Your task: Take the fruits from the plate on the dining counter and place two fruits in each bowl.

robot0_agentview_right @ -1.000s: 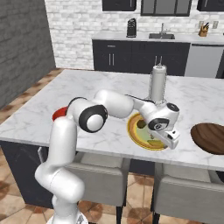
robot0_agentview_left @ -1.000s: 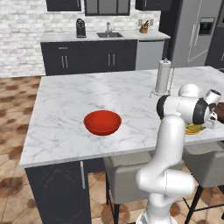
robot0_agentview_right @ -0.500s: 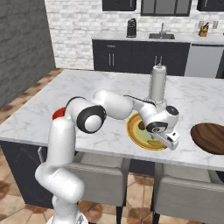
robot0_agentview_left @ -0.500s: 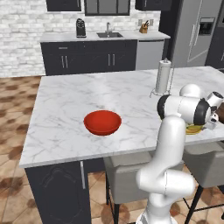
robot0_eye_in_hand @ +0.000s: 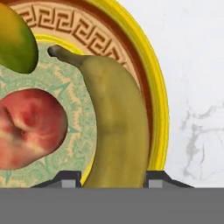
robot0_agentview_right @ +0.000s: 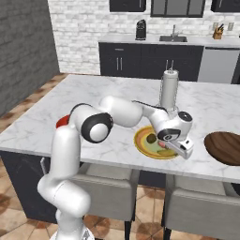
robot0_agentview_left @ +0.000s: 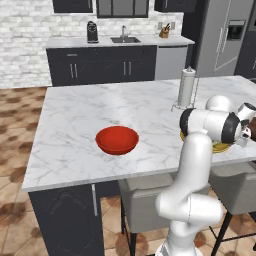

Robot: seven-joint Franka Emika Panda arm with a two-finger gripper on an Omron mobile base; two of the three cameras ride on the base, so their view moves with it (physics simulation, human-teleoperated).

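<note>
the tool (robot0_eye_in_hand: 112, 179) is sitting low over the plate (robot0_eye_in_hand: 159, 87), and its two tips are standing on both sides of the banana (robot0_eye_in_hand: 116, 131), seemingly closing on it. the banana is lying at the plate's right side in the hand view, its long axis running from the bottom centre up to the stem at the upper left, across the jaws. the reddish fruit (robot0_eye_in_hand: 28, 127) is lying just left. the red bowl (robot0_agentview_left: 117, 139) is waiting well apart on the desk (robot0_agentview_left: 75, 115).

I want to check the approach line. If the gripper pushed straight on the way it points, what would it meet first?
The banana: it lies directly between the fingertips of the gripper, on the plate. Contact can't be judged from this view.
</note>
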